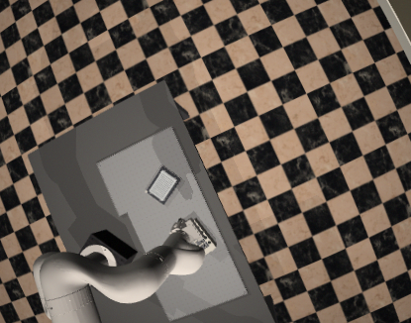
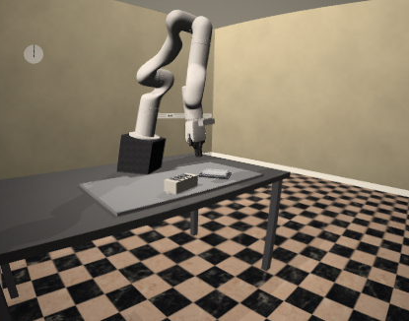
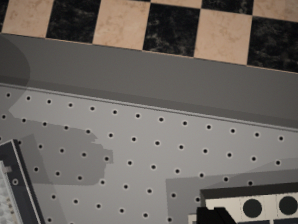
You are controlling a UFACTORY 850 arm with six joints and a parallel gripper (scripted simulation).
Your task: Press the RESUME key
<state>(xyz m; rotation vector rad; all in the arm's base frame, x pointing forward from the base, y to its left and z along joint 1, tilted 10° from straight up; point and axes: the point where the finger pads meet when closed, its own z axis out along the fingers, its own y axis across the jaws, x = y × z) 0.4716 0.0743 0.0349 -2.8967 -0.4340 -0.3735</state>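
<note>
The operator panel (image 2: 180, 182) is a small cream box with a dark top and a row of keys, standing on the grey perforated mat. In the top view the operator panel (image 1: 203, 231) lies just right of my wrist. In the wrist view its corner (image 3: 252, 205) shows at the bottom right with two round dark keys. No lamp looks lit, and the printed names are too small to read. My gripper (image 2: 197, 148) is shut and empty, pointing down, well above the mat and behind the panel. Its dark fingertip (image 3: 212, 218) shows at the bottom edge of the wrist view.
A flat dark-rimmed tray with a pale dotted surface (image 1: 162, 184) lies on the mat beyond the panel; it also shows in the side view (image 2: 215, 172) and in the wrist view (image 3: 11, 190). The black robot base block (image 2: 140, 154) stands at the back. The table edge runs close to the mat.
</note>
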